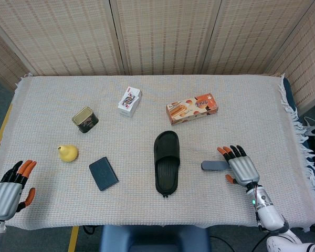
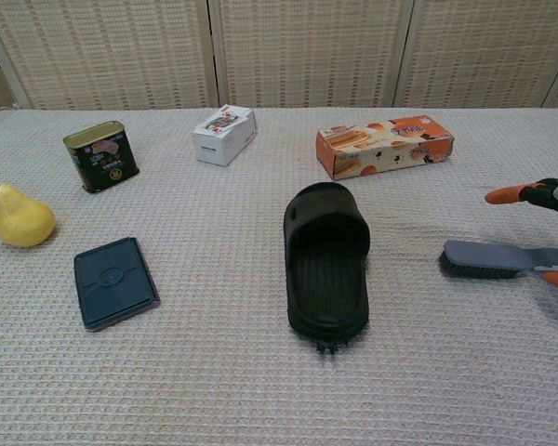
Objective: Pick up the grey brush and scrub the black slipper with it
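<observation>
The black slipper (image 1: 167,161) lies sole-down mid-table, toe away from me; the chest view has the slipper (image 2: 327,265) at centre. To its right lies the grey brush (image 1: 212,166), bristles down, handle pointing right. My right hand (image 1: 240,168) hovers over that handle with fingers spread, hiding it in the head view. In the chest view the brush (image 2: 488,259) shows its head and part of its handle, and the right hand (image 2: 539,194) enters at the right edge, fingers above the handle and the thumb tip near it. My left hand (image 1: 8,191) hovers spread at the near-left table edge.
On the woven cloth left of the slipper are a dark blue case (image 1: 103,173), a yellow pear (image 1: 67,153) and a tin can (image 1: 85,119). Further back stand a card box (image 1: 129,101) and an orange snack box (image 1: 191,108). The cloth's fringe hangs at the right edge.
</observation>
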